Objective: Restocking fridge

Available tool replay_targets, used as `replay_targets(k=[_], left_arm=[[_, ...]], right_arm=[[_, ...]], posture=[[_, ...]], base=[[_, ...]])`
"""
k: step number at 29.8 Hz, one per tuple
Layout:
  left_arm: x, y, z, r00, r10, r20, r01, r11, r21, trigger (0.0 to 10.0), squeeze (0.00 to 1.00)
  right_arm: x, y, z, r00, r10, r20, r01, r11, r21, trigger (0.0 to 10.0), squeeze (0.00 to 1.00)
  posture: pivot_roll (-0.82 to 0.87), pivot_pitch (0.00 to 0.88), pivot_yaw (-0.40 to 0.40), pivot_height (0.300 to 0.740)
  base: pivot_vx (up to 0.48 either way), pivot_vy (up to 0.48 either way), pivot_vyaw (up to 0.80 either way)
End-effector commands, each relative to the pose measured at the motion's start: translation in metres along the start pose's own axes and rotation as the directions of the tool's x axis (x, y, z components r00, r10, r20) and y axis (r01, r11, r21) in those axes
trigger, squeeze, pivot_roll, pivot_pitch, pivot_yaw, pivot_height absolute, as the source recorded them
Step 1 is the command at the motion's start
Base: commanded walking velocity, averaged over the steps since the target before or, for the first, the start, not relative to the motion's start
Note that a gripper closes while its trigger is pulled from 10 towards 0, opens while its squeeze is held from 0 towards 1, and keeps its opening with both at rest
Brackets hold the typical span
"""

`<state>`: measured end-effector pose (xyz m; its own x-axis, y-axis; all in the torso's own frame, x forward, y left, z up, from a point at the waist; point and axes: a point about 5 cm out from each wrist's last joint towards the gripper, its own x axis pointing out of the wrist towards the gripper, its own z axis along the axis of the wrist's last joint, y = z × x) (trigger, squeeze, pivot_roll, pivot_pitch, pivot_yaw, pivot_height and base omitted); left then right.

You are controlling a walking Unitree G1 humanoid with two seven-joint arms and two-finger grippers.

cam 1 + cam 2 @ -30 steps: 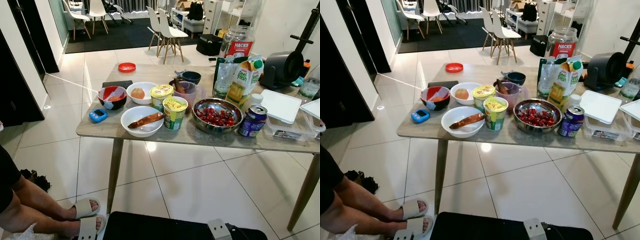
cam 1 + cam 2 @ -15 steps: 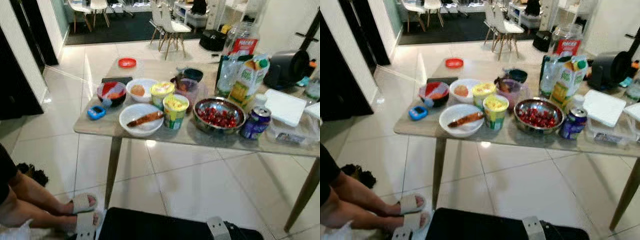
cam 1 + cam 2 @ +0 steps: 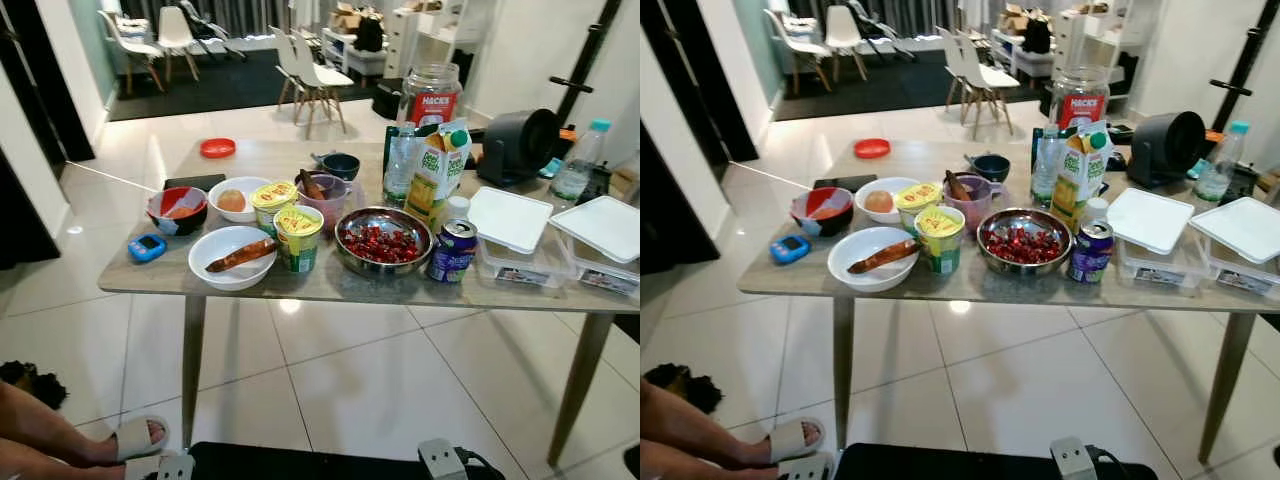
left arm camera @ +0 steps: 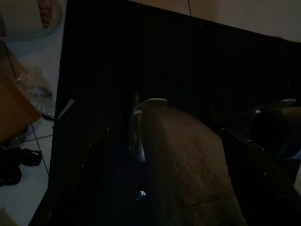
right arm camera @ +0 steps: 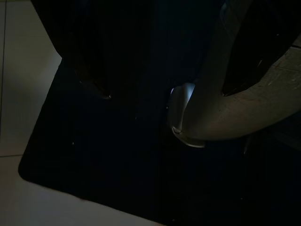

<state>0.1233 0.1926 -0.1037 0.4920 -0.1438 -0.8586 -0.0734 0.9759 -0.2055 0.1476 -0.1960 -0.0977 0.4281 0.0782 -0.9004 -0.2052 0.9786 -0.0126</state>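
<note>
Both grippers are moving, fingers' opening I cannot tell, while the view has swung since before, so the table [image 3: 330,285] with juice carton [image 3: 437,172] at 1 o'clock is fully seen.

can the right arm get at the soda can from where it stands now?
Probably not yet. The can sits near the table's front edge with nothing before it, but open floor separates robot and table, and the right end effector hangs low over the dark base. It likely must step closer.
</note>
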Motion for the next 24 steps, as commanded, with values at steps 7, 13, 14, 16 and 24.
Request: replay_targets(k=[7, 13, 14, 16, 24], left_arm=[[-0.001, -0.001, -0.007, 1.0, -0.005, -0.024, 0.005, 1.0, -0.003, 10.0, 0.0], [-0.001, -0.001, -0.007, 1.0, -0.009, -0.025, 0.009, 1.0, -0.005, 10.0, 0.0], [-0.001, -0.001, -0.008, 1.0, -0.01, -0.026, 0.01, 1.0, -0.005, 10.0, 0.0], [-0.001, -0.001, -0.008, 1.0, -0.012, -0.022, 0.012, 1.0, -0.01, 10.0, 0.0], [-0.002, 0.0, -0.009, 1.0, -0.015, -0.015, 0.015, 0.999, -0.034, 10.0, 0.0]], right_arm=[[0.0, -0.007, 0.015, 0.997, -0.044, 0.067, 0.041, 0.998, 0.053, 10.0, 0.0], [-0.003, -0.023, 0.037, 0.979, -0.127, 0.159, 0.108, 0.986, 0.126, 10.0, 0.0], [-0.004, -0.03, 0.042, 0.972, -0.155, 0.179, 0.132, 0.982, 0.136, 10.0, 0.0], [-0.012, -0.053, 0.053, 0.942, -0.249, 0.225, 0.211, 0.96, 0.183, 10.0, 0.0], [-0.031, -0.1, 0.058, 0.877, -0.398, 0.27, 0.294, 0.888, 0.353, 10.0, 0.0]], posture=[[-0.03, 0.0, -0.004, 0.74], [-0.03, 0.0, -0.002, 0.74], [-0.03, 0.0, -0.001, 0.74], [-0.03, 0.0, -0.004, 0.74], [-0.03, 0.0, -0.007, 0.74]], base=[[0.0, 0.0, 0.0], [0.0, 0.0, 0.0], [0.0, 0.0, 0.0], [0.0, 0.0, 0.0], [0.0, 0.0, 0.0]])
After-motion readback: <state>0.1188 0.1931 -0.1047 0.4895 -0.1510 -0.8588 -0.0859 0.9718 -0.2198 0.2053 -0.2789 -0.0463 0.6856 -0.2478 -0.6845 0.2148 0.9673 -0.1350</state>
